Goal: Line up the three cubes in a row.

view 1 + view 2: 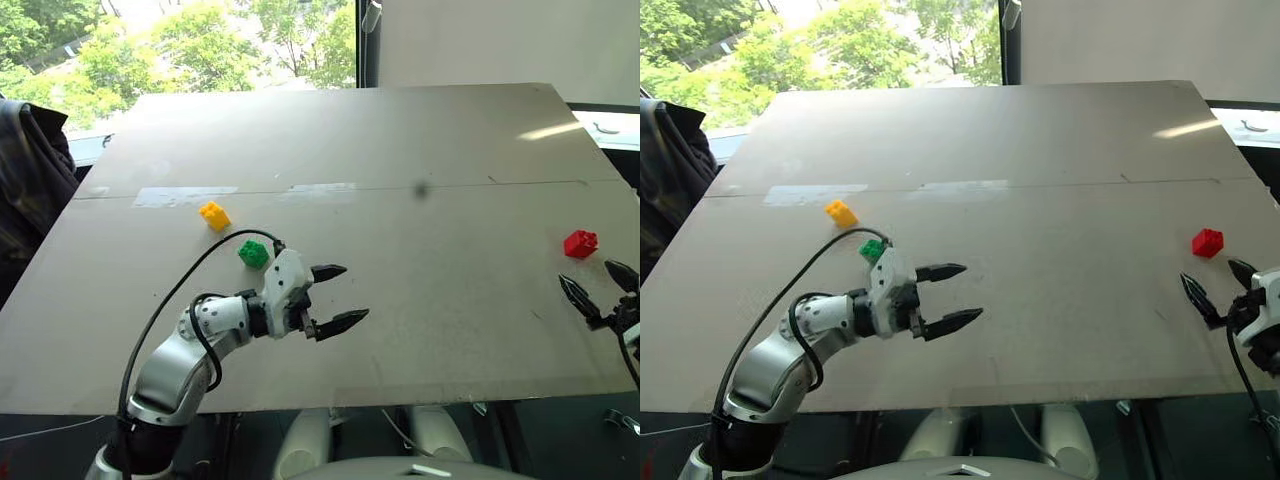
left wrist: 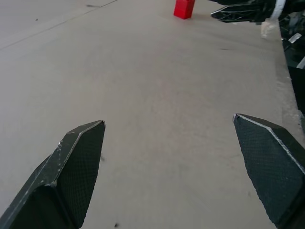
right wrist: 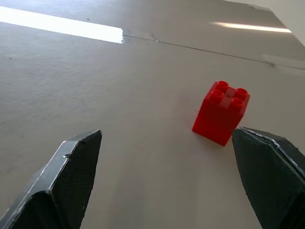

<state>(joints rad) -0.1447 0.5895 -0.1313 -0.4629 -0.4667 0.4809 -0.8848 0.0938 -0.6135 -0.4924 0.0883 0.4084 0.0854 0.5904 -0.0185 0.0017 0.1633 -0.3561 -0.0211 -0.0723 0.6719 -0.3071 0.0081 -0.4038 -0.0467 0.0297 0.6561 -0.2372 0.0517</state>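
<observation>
From the head camera, the grey surface carries three studded plastic cubes. The yellow cube lies toward ten o'clock of the surface's middle, and the green cube sits near it, at its four o'clock, apart from it. The red cube stands well apart from both, out at three o'clock near the right edge. The left gripper hovers just beside the green cube, at its four o'clock, fingers spread wide and empty. The right gripper sits at the red cube's five o'clock, fingers wide, holding nothing.

In the left wrist view, two black textured fingers stand far apart over bare surface, with the red cube far ahead.

In the right wrist view, the red cube shows four round studs on top, close to one finger, not touching.
</observation>
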